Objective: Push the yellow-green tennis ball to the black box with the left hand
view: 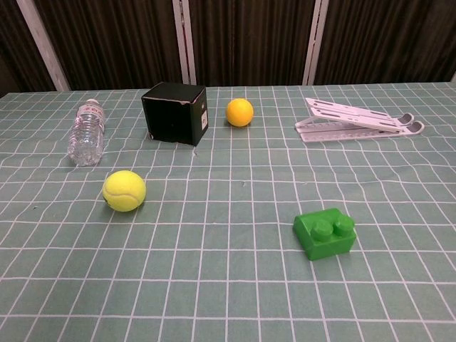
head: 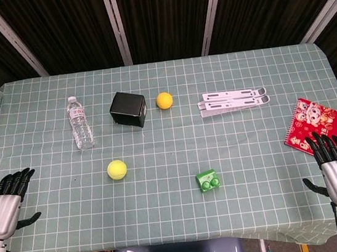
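The yellow-green tennis ball (head: pixel 117 169) (view: pixel 124 190) lies on the checked tablecloth, left of centre. The black box (head: pixel 128 109) (view: pixel 174 112) stands farther back and slightly right of it, well apart from the ball. My left hand (head: pixel 6 203) hovers at the table's near left corner, fingers spread and holding nothing, far to the left of the ball. My right hand (head: pixel 335 165) is at the near right edge, fingers apart and empty. Neither hand appears in the chest view.
A clear water bottle (head: pixel 80 122) (view: pixel 87 132) lies left of the box. An orange ball (head: pixel 164 100) (view: pixel 239 112) sits right of the box. A green toy brick (head: pixel 207 180) (view: pixel 325 232), a white folding stand (head: pixel 233 101) (view: pixel 356 119) and a red notebook (head: pixel 312 124) occupy the right half.
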Motion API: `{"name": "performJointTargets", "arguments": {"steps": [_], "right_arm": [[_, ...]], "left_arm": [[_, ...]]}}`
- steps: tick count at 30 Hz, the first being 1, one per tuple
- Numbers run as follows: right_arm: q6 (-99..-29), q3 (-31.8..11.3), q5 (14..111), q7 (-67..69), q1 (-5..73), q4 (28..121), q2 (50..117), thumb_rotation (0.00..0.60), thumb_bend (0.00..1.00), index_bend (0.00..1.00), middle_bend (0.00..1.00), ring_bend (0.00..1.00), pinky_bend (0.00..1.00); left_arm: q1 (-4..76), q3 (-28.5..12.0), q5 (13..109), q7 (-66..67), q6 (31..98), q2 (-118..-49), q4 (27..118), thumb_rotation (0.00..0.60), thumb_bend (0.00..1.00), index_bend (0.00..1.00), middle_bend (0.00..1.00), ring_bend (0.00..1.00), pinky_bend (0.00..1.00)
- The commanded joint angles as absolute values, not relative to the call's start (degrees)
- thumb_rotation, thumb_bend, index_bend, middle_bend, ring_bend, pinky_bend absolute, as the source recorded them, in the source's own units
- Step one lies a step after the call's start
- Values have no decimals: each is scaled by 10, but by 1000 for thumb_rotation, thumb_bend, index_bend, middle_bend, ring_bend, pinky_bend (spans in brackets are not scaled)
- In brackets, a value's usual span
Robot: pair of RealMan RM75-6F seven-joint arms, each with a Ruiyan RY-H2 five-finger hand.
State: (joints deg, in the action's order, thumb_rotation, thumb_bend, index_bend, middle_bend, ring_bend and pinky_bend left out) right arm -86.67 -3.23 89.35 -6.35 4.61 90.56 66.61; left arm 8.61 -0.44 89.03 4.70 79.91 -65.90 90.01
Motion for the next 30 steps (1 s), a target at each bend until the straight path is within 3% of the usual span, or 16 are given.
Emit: {"name": "performJointTargets", "arguments": {"steps": [1,6,7,11,15,19,30], "right_arm": [[-863,-33,887,-55,45,909,660,600,208,0,0,0,0],[-865,-31,888,-47,43,910,654,600,208,0,0,0,0],[-865,-31,888,-46,43,911,654,600,208,0,0,0,0],[-858,-31,886,-47,47,912,654,600,208,0,0,0,0],[-848,-36,881,-35,54,908,654,600,207,0,0,0,0],[-837,-40,871,-18,58,901,651,600,208,0,0,0,0],[-852,-37,878,7,51,901,640,600,208,0,0,0,0]], "left_arm": [[93,-4,887,45,796,-663,901,600,42,0,58,62,95],[104,-4,897,51,789,-679,894,600,42,1,88,79,112],[106,-7,901,51,793,-686,889,600,45,20,145,128,184],[114,-13,927,71,813,-722,864,600,62,212,424,416,630],[126,-13,949,94,817,-740,871,600,80,350,571,570,783],[136,-7,962,122,804,-757,879,600,107,428,612,609,813],[161,9,944,206,729,-826,868,600,131,497,605,609,837]]}}
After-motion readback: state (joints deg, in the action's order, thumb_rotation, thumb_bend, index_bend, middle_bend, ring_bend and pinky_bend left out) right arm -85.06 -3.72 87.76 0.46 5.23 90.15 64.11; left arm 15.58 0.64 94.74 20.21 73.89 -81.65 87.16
